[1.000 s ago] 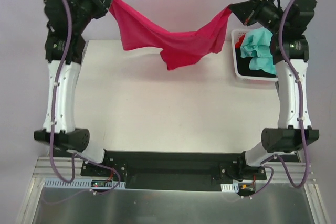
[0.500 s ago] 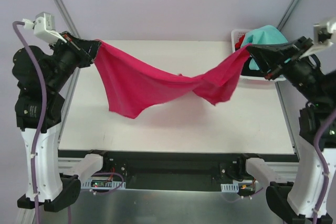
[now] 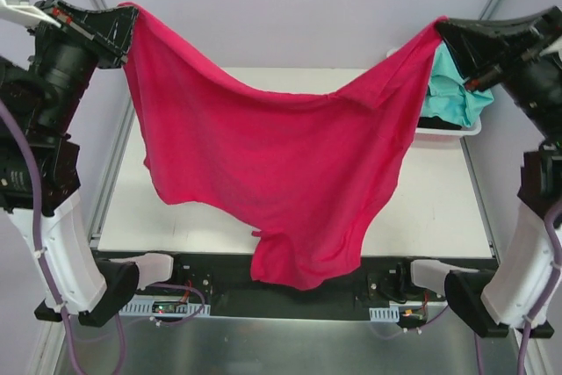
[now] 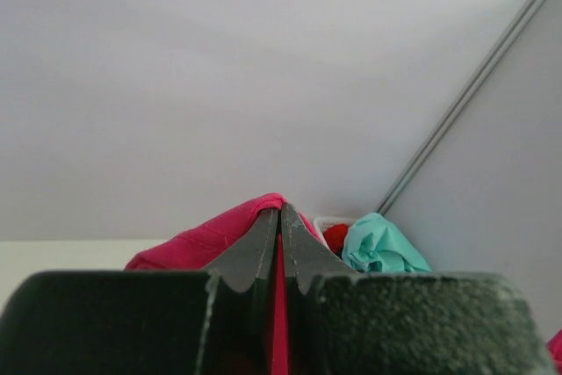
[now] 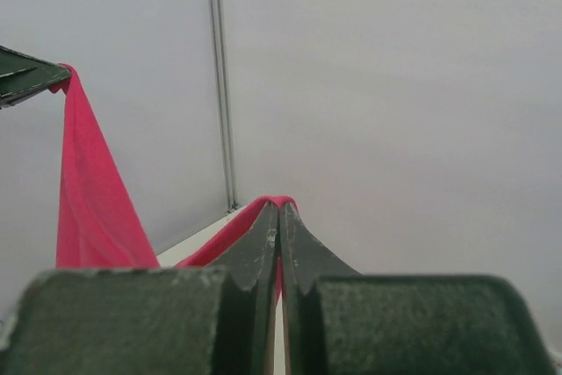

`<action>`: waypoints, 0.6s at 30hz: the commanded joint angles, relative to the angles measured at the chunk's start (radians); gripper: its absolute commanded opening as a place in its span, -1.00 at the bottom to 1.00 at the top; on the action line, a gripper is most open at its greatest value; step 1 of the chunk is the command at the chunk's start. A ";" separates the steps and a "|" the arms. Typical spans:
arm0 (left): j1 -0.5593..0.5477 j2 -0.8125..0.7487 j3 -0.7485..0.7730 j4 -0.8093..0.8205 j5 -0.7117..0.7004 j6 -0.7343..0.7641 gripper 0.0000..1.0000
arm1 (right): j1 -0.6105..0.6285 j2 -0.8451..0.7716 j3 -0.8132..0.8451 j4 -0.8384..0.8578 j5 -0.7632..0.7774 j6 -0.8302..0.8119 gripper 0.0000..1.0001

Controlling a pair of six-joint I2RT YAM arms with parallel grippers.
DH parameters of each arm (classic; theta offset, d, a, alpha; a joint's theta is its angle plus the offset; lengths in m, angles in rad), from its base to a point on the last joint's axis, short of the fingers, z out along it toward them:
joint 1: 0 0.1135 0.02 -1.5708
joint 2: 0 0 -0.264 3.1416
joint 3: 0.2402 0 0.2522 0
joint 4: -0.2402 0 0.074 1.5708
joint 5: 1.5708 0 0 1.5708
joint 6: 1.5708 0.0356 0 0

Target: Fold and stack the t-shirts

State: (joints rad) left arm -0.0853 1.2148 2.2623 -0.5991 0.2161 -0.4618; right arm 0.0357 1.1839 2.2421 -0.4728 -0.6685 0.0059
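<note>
The large magenta-pink t-shirt (image 3: 281, 173) is held up in the air above the table (image 3: 439, 208), stretched between the two arms and hanging down as a broad sheet. Its upper edge is pinched at the far left by the left gripper (image 3: 130, 19) and at the far right by the right gripper (image 3: 443, 28); between these two points the edge sags in a shallow curve. The lower part of the cloth is draped down in front of the near edge of the table, with its lowest fold seen over the black base rail between the arm mounts. In the left wrist view the two fingers are seen pressed together with a thin strip of pink cloth clamped between them and a fold of it bulging over the tips. In the right wrist view the same is shown: the fingers are closed tight on a pink fold, and the shirt is seen running away to the other gripper at the upper left. A teal-mint shirt (image 3: 452, 98) is heaped in the white basket (image 3: 452, 133) at the far right corner of the table, partly hidden behind the raised pink cloth and the right gripper. Beside it, in the left wrist view, a red cloth (image 4: 335, 236) is seen in the same basket.
</note>
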 commanded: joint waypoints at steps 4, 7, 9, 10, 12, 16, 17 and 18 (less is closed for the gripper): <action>-0.002 0.155 -0.027 0.136 -0.055 0.014 -1.00 | -0.002 0.169 0.002 0.125 0.043 -0.023 -0.98; -0.001 0.248 -0.001 0.171 -0.053 0.012 -1.00 | -0.023 0.238 0.014 0.158 0.037 -0.027 -0.98; -0.001 0.302 0.051 0.179 -0.055 0.014 -1.00 | -0.033 0.284 0.025 0.187 0.032 -0.024 -0.98; -0.001 0.351 0.066 0.191 -0.058 0.015 -1.00 | -0.054 0.295 0.031 0.198 0.032 -0.021 -0.99; -0.001 0.396 0.112 0.200 -0.064 0.012 -1.00 | -0.075 0.334 0.040 0.246 0.024 -0.009 -0.98; -0.001 0.463 0.175 0.206 -0.064 0.002 -1.00 | -0.138 0.388 0.094 0.321 0.001 0.078 -0.98; -0.001 0.462 0.180 0.217 -0.063 0.000 -1.00 | -0.146 0.390 0.099 0.335 0.001 0.089 -0.98; -0.001 0.453 0.181 0.219 -0.064 0.002 -1.00 | -0.161 0.393 0.103 0.344 -0.002 0.101 -0.98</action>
State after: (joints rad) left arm -0.0853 1.7214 2.3562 -0.4835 0.1707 -0.4606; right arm -0.0818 1.5944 2.2704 -0.3084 -0.6518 0.0429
